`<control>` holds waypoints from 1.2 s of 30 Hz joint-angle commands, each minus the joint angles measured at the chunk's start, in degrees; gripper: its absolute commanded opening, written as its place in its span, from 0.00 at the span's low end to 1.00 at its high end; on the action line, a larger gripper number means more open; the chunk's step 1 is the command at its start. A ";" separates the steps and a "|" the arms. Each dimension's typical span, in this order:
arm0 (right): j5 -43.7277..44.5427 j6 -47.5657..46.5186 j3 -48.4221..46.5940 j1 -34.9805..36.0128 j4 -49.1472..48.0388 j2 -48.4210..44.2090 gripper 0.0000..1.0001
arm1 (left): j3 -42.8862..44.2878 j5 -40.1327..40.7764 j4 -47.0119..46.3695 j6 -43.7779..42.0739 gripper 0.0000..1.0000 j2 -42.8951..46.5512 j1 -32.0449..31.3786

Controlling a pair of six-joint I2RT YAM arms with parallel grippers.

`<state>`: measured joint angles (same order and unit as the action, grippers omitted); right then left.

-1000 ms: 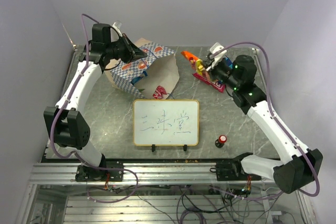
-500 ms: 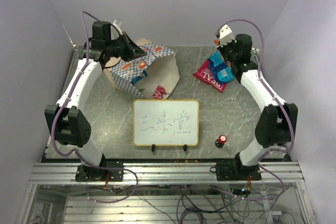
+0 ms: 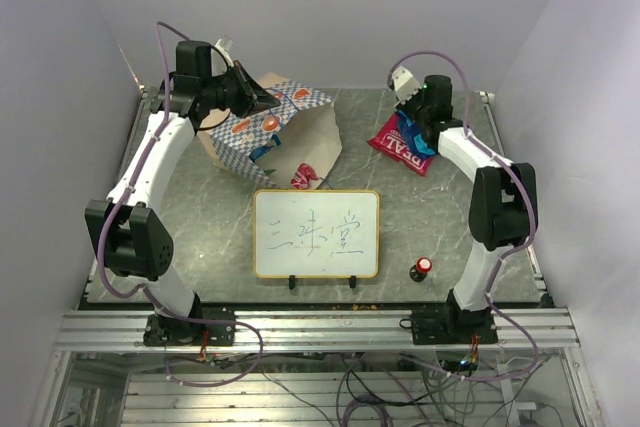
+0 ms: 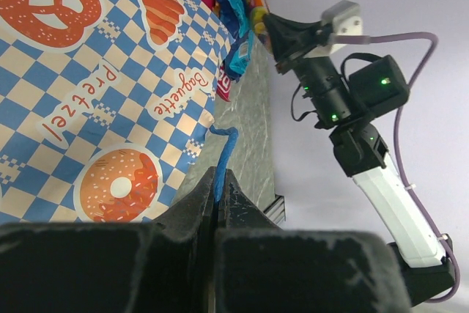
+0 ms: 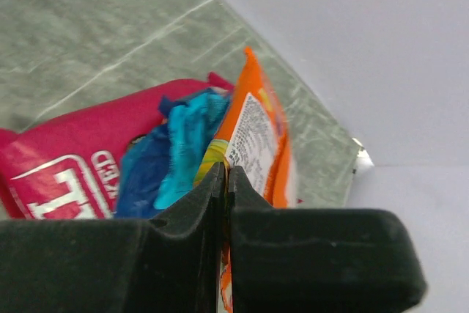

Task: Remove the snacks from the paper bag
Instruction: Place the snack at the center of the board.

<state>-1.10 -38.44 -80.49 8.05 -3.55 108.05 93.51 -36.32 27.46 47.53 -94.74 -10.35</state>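
**Time to let go**

The left gripper (image 4: 220,181) is pinched tight on the paper bag's (image 3: 285,137) blue cord (image 4: 222,157) near the far left corner. The right gripper (image 5: 223,174) squeezes an orange packet (image 5: 256,137) over the other snacks (image 3: 403,150) near the far right corner. Next, I think, it should open and drop it.

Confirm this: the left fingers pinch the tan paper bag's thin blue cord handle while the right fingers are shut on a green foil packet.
Not green. The right wrist view shows the right fingers shut on an orange foil packet. The left fingers do pinch the thin blue cord handle of the tan paper bag.
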 commanded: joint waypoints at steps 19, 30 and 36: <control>-2.39 9.36 6.33 4.66 -2.96 6.54 0.00 | -0.68 -1.01 0.82 -0.86 0.07 2.14 -0.37; -6.19 22.79 5.13 6.01 1.19 -7.28 0.58 | -1.65 0.72 1.28 -1.85 0.07 3.71 -0.37; -16.00 29.13 9.86 11.78 -3.36 -11.88 0.67 | -3.78 1.21 0.18 -0.72 0.07 4.94 -0.38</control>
<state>-8.88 -15.33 -74.00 15.92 -3.90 98.06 90.96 -35.99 28.67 46.76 -92.09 -10.35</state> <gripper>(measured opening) 0.645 0.080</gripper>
